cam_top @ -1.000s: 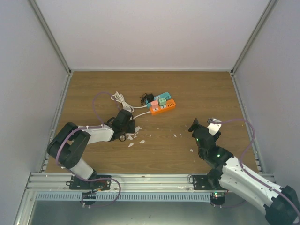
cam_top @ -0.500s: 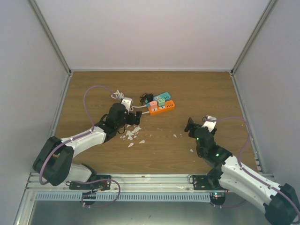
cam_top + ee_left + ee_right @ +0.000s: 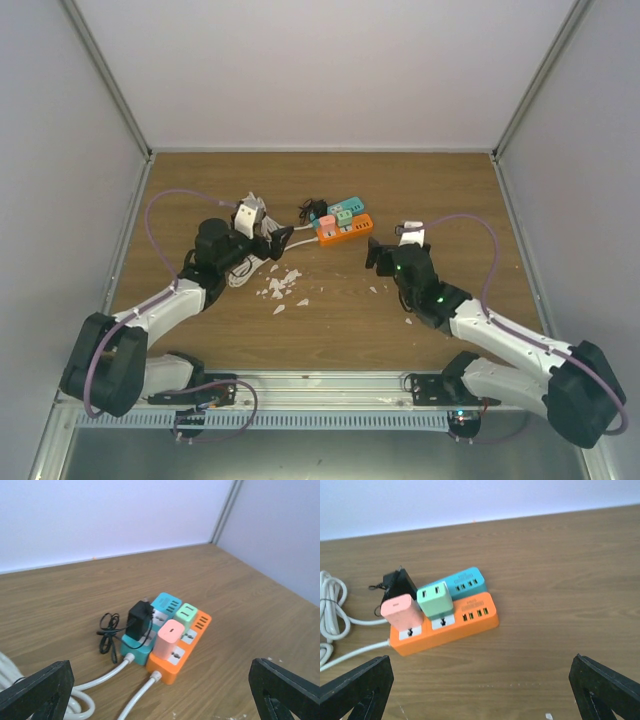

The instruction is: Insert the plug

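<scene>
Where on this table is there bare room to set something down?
Bare wood runs along the back wall behind the teal strip, and from the orange strip to the right wall. It is crowded left of the strips: black adapter, white cords, white scraps just in front.

Left pincer (image 3: 283, 239) opened, both — apparently — nearer strips (image 3: 347, 231)

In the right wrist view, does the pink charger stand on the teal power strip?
No, the pink charger stands on the orange power strip, next to the green charger.

Plain white walls (image 3: 320, 70) box in a brown wood table (image 3: 440, 190); a metal rail (image 3: 320, 383) runs along its near edge.
</scene>
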`<state>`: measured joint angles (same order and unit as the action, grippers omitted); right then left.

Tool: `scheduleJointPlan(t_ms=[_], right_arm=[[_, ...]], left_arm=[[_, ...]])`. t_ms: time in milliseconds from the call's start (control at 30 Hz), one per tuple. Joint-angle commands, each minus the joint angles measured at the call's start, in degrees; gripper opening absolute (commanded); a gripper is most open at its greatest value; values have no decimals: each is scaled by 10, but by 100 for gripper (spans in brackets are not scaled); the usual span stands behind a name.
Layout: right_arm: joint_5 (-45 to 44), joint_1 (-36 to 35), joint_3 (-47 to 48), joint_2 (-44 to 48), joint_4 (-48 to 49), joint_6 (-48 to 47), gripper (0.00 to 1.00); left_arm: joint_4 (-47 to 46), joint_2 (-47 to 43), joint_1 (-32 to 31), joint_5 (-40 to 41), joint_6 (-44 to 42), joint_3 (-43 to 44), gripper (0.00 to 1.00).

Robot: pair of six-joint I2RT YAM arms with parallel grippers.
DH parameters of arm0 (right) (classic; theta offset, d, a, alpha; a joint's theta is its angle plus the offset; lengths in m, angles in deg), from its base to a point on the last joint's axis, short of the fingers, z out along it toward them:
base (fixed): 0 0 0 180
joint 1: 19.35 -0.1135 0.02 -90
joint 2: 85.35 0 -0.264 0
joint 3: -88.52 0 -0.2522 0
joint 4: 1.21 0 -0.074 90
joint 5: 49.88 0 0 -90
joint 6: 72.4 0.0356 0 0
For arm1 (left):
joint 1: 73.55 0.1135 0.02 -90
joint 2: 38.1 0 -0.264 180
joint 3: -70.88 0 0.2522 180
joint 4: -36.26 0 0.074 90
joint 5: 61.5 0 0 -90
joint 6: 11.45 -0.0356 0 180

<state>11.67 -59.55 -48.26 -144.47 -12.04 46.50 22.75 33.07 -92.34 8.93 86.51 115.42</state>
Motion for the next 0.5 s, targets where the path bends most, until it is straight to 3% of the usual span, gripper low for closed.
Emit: scheduleJointPlan(t_ms=[0, 467], right_arm=[[-31, -3, 29, -1, 16, -23, 99], [-69, -3, 48, -25, 11, -31, 100]], left_arm=[[-73, -14, 9, -59, 0, -14, 99], [-81, -22, 15, -54, 4, -24, 99]])
